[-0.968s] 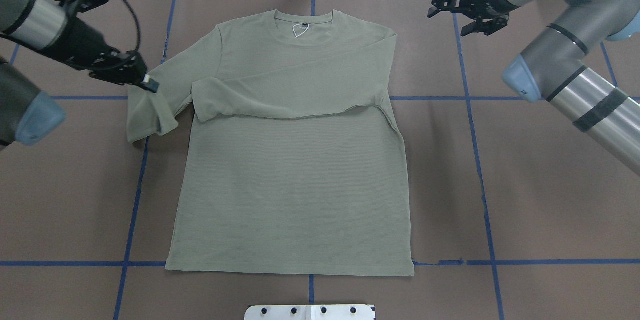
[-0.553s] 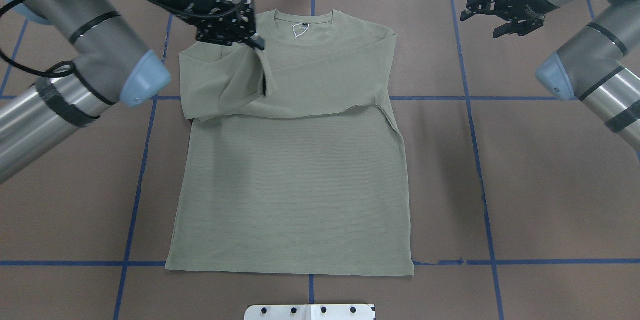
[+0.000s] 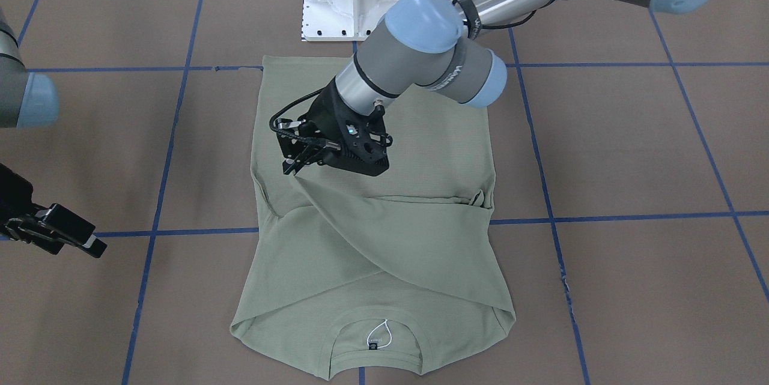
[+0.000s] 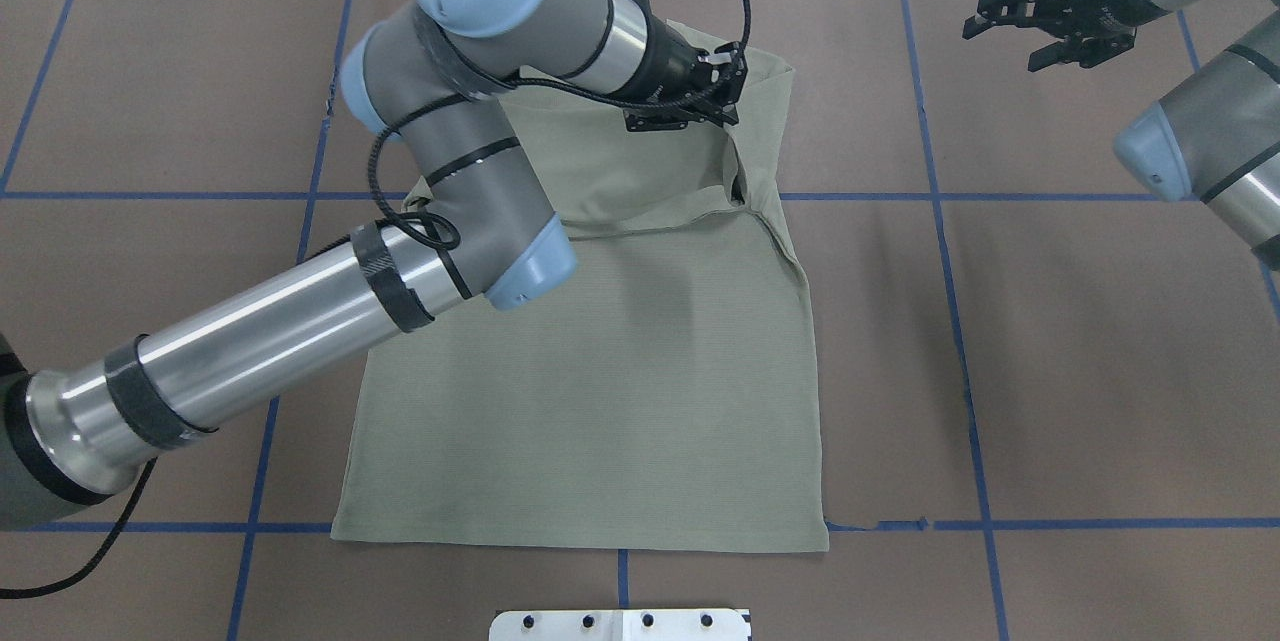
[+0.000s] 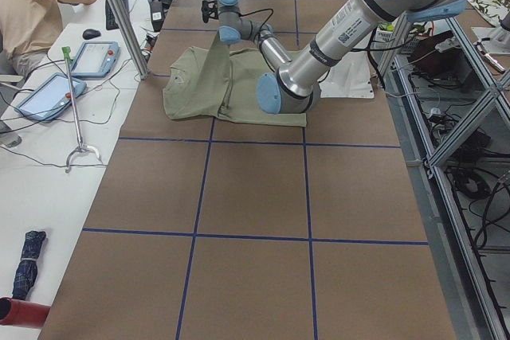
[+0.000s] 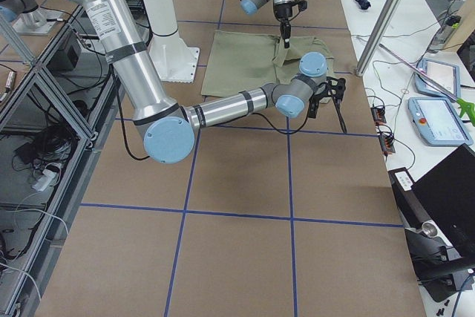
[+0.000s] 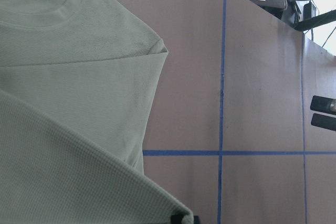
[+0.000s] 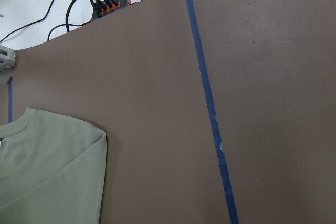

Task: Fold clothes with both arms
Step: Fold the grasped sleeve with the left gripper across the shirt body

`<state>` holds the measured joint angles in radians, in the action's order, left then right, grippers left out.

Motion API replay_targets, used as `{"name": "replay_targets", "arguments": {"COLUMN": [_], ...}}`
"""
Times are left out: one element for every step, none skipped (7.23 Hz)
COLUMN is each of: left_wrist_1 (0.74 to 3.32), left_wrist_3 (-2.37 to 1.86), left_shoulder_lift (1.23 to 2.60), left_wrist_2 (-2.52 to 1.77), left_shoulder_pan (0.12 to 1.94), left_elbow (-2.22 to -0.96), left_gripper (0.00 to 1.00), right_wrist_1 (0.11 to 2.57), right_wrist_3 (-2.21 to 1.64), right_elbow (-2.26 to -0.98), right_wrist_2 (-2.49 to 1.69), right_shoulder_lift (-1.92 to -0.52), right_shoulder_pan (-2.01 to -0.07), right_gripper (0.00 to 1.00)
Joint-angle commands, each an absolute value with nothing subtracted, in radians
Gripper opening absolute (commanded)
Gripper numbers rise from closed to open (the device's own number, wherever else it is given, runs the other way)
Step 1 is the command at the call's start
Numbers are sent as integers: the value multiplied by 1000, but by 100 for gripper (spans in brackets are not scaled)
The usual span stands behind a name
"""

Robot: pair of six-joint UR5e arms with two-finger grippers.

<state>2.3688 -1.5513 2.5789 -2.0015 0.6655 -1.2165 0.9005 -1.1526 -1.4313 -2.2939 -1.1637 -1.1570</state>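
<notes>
Sage-green long-sleeved knit shirt (image 4: 600, 381) lies spread at the middle of the brown paper-covered desk (image 4: 1080, 341), hem toward the robot and collar away from it. One sleeve is folded across the chest. The left end effector (image 3: 294, 167) is clamped on the other sleeve, holding it raised over the chest. The right end effector (image 4: 1003, 41) hangs with fingers apart above bare desk, well apart from the shirt's shoulder.

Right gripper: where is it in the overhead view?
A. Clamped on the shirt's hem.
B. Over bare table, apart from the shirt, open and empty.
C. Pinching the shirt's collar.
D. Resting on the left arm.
B: the right gripper hangs open over the table, beside the shirt and not touching it, and it holds nothing.
</notes>
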Motion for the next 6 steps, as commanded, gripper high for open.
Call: {"name": "replay_targets", "arguments": {"left_wrist_1": [2410,2416,2471,2537,2539,2539], "left_wrist_3": [-1562,-1563,-1563,-1566,-1566,-1566], "left_shoulder_lift": [2605,2606,2623,2664,2690,2689], "left_wrist_2": [-1927,-1918,-1869,-1823,-1818,-1816], "left_shoulder_pan": [621,617,605,595,594,588], "left_elbow": [-1149,-1141,-1082,-986,-953,-954], "left_gripper": [0,0,0,8,44,83], "right_wrist_1": [900,900,899,899,899,900], "right_wrist_3": [-1134,-1131,-1131,-1131,-1132,-1140], "right_elbow": [-1433,-1433,-1434,-1434,-1436,-1446], "right_wrist_2": [-2295,-2290,-2289,-2289,-2287,-2286], "right_shoulder_lift": [-1177,-1178,-1178,-1178,-1178,-1180], "right_shoulder_pan": [-1173,-1173,-1173,-1172,-1172,-1172], "right_gripper": [100,99,100,100,100,100]}}
